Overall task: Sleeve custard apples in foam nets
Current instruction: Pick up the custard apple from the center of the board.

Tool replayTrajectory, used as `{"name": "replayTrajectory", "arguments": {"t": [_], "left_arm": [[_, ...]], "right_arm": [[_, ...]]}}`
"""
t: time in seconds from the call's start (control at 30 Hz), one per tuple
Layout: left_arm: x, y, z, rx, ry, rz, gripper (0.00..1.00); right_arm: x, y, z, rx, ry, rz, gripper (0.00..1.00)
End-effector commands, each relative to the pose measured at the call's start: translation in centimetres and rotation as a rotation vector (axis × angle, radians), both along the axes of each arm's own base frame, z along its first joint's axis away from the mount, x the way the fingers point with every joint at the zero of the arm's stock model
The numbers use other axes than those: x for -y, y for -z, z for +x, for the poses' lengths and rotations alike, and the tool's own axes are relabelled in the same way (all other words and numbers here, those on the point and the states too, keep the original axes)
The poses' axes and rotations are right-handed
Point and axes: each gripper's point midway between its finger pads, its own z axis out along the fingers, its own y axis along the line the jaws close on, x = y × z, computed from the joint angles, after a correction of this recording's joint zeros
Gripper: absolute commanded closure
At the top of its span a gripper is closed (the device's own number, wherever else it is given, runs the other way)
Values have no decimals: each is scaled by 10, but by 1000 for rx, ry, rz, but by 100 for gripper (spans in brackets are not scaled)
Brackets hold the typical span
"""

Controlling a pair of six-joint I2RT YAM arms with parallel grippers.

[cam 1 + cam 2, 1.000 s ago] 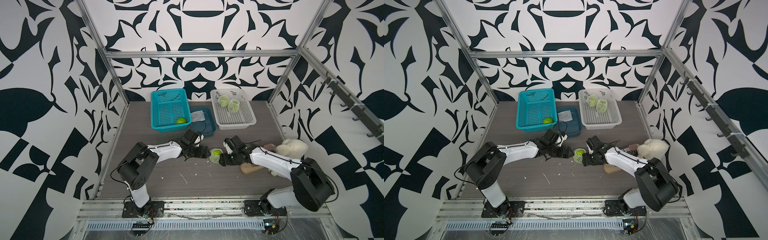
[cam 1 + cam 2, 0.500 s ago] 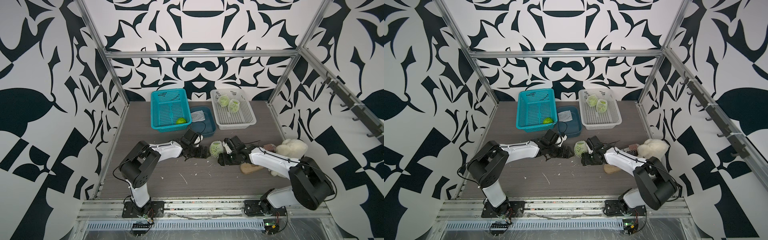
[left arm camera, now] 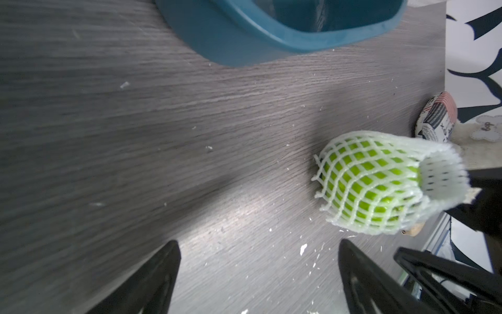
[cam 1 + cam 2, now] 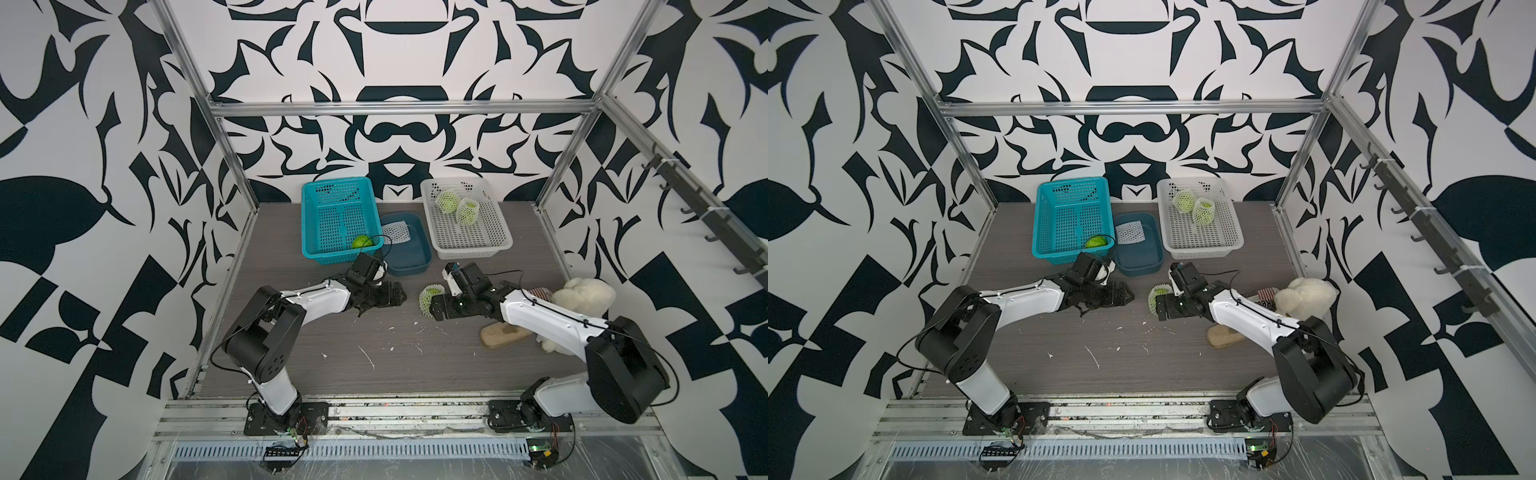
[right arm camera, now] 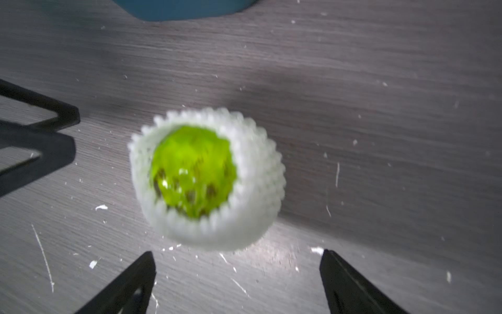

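- One grey wood-grain worktop [image 4: 415,374] carries everything we see.
- Two arms reach toward its middle, the left arm [image 4: 316,297] from the left and the right arm [image 4: 540,316] from the right. We see the left jaws spread wide with nothing between them. The right jaws are likewise released and grip nothing.
- Two baskets stand at the far edge, a teal basket [image 4: 338,181] on the left and a white basket [image 4: 469,249] on the right. A dark blue tray [image 4: 409,266] sits between them, slightly nearer.
- One cream plush toy [image 4: 582,295] sits by the right wall.
- Four custard apples show in both top views.
  - A sleeved custard apple [image 4: 430,297] [image 3: 366,185] [image 5: 193,171] lies on the worktop just ahead of the right jaws, apart from the left jaws.
  - Two netted fruits [image 4: 448,201] [image 4: 466,211] lie in the white basket's far part.
  - A bare custard apple [image 4: 361,242] rests in the teal basket's near right corner.
- Its foam net [image 5: 258,174] stands open at one end, where green shows. We see a spare foam net [image 4: 397,232] lying flat in the tray.
- Many white scraps [image 4: 368,357] dot the near worktop.
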Motion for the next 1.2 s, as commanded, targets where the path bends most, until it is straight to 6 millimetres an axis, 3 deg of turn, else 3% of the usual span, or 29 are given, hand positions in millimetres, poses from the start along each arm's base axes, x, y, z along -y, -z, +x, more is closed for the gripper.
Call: {"name": "replayTrajectory", "arguments": {"t": [0.0,0.53,0.8,1.17], "left_arm": [[-4,-3,-1,4,-22,-9,7],[-6,-10,1,10,-19,-23,6],[-10,-11,1,12,-25,-23,6],[-11,-11,4,17,-33,-31,6]], "right_arm": [[-16,-19,24,96,-32,30,2],[-33,6,45,77,-54,19,4],[-29,11,46,75,-46,-1,5],[-29,4,42,60,-15,31,24]]}}
